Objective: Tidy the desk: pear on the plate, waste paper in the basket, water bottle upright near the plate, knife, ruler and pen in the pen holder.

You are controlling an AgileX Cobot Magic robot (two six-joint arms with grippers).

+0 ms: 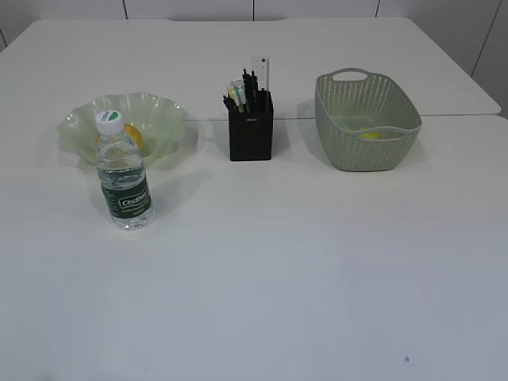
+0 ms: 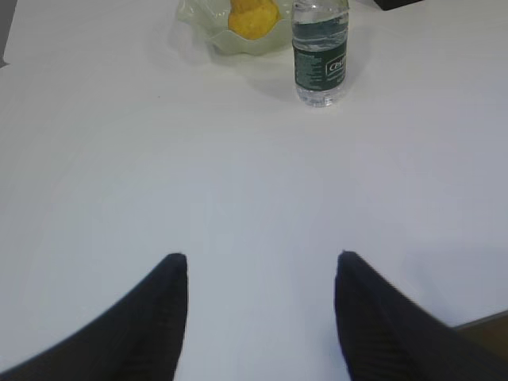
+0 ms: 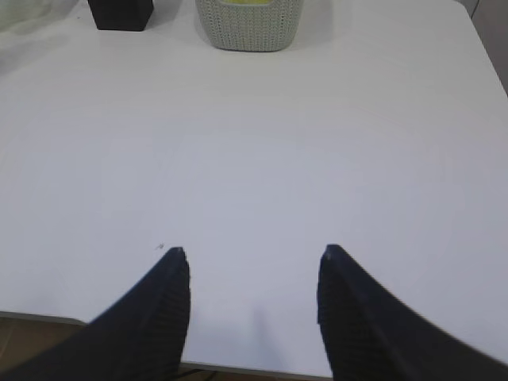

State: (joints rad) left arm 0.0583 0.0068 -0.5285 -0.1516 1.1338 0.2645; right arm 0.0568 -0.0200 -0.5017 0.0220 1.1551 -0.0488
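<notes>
The yellow pear [image 2: 252,17] lies in the pale green ruffled plate [image 1: 163,119] at the desk's [image 1: 278,262] back left. The water bottle [image 1: 123,171] stands upright just in front of the plate, white cap on top. The black pen holder [image 1: 251,131] at the back centre holds the clear ruler [image 1: 260,73] and several pens; which of them is the knife I cannot tell. The sage-green basket [image 1: 367,127] at the back right holds something yellow. My left gripper [image 2: 262,258] is open over bare desk, well short of the bottle [image 2: 320,51]. Open as well, my right gripper [image 3: 252,252] is near the desk's front edge.
In the right wrist view the basket [image 3: 249,22] and the pen holder [image 3: 121,13] sit at the far end, and the desk's front edge shows beneath the fingers. A seam between two tabletops runs behind the basket in the exterior view.
</notes>
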